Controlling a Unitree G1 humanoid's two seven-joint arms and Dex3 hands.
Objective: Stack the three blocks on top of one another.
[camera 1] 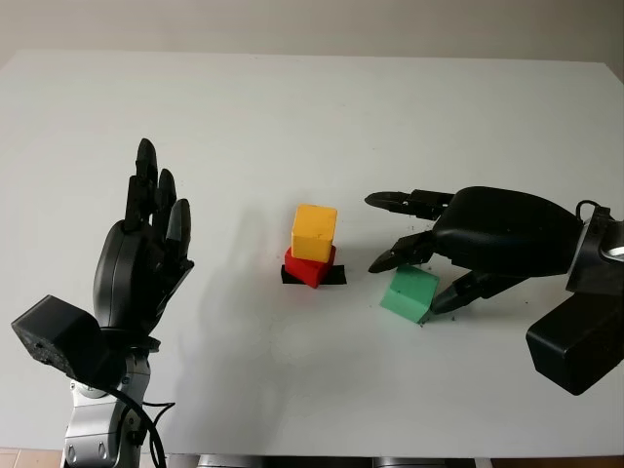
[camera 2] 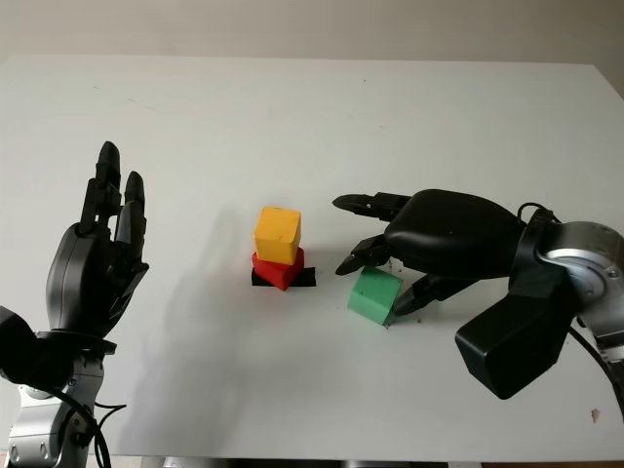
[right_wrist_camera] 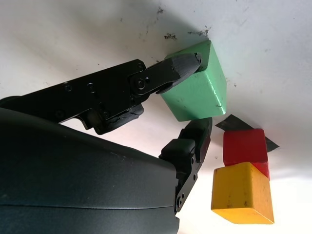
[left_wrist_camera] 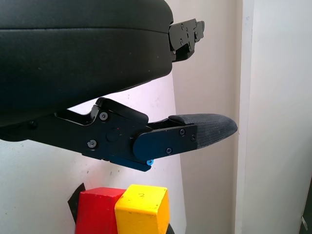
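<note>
Two blocks are already stacked: the yellow block sits on the red block, which rests on a black patch near the middle of the white table. The third, the green block, lies just to the right of the stack, on the table and turned at an angle.

The right hand is cupped over the green block with its fingers curled around it; a fingertip touches one upper edge and another stands at the opposite side. Whether the block is yet squeezed cannot be told, and it does not look lifted. The left hand is raised well to the left of the stack, open and holding nothing.

Handling, as a judgement: the green block looks rigid, light and smooth-faced, so it could slip between hard fingertips. Opposing flat faces, taken near mid-height, seem the best hold. The yellow top is small and sits slightly off square on the red, so a gentle, level placement is called for.

Head views give the layout: stack, green block and both hands in relation. The right wrist view adds the finger contact on the green block. The left wrist view shows the red and yellow blocks beyond an open finger.
</note>
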